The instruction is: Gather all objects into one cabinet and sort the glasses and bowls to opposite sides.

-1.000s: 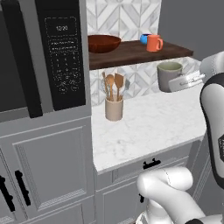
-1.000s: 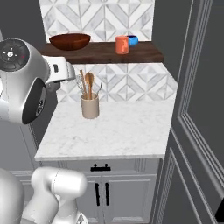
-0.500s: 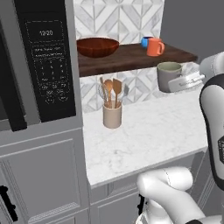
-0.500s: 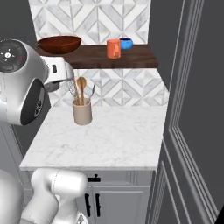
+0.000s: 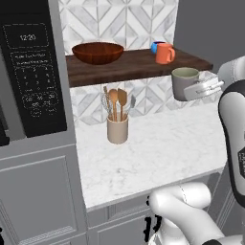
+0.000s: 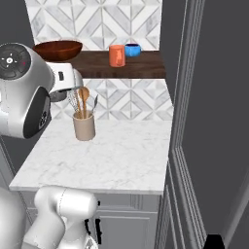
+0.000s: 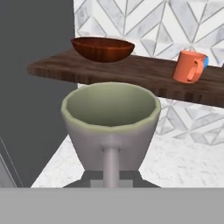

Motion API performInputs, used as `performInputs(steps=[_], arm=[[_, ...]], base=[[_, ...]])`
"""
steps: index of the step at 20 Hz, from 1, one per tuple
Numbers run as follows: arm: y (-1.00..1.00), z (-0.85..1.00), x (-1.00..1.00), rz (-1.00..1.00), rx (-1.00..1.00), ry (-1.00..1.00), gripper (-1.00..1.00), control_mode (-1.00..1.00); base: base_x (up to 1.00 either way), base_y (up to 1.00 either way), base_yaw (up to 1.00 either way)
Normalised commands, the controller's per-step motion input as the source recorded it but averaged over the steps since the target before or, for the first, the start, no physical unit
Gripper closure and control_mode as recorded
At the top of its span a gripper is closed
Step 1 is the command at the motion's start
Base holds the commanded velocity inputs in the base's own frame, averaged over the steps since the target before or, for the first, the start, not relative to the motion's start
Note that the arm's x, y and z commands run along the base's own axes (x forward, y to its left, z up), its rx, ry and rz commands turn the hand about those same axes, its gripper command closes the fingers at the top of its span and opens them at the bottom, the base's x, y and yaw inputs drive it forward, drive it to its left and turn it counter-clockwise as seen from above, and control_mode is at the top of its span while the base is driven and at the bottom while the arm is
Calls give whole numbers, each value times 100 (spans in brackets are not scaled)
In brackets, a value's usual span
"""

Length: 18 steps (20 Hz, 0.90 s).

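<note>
The grey mug [image 5: 184, 83] is held in the air by the pincer [image 5: 203, 89], which is closed on its handle side; in the hand view the handle [image 7: 111, 165] is seen running straight down toward the camera, though the fingertips themselves are hidden behind it. The mug is kept upright, its olive-green rim level and its pale inside bare. It is seen in front of and slightly below the right part of the dark shelf board [image 5: 139, 64], above the white marble worktop [image 5: 158, 148], touching neither.

On the shelf, the orange mug [image 5: 164, 53] is found toward the right end, upright, with its handle turned to the right in the left base view. The blue cup [image 5: 156, 46] is placed just behind it, largely covered by it from that side; in the right base view the two are seen side by side, very close together. The brown wooden bowl [image 5: 97, 52] is set at the left end of the board, well apart from both cups, wide and shallow, with its opening up.

On the worktop below the shelf, a beige utensil holder [image 5: 117, 129] with wooden spoons is seen standing against the tiled wall. A black microwave [image 5: 31, 76] is mounted to the left.
</note>
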Motion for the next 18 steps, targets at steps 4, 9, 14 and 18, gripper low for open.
performInputs(steps=[4,9,14,18], arm=[[0,0,0,0,0,0,100,100],[0,0,0,0,0,0,100,100],[0,0,0,0,0,0,100,100],[0,0,0,0,0,0,100,100]], base=[[62,-29,19],[58,-3,10],[34,-5,0],[2,0,0]])
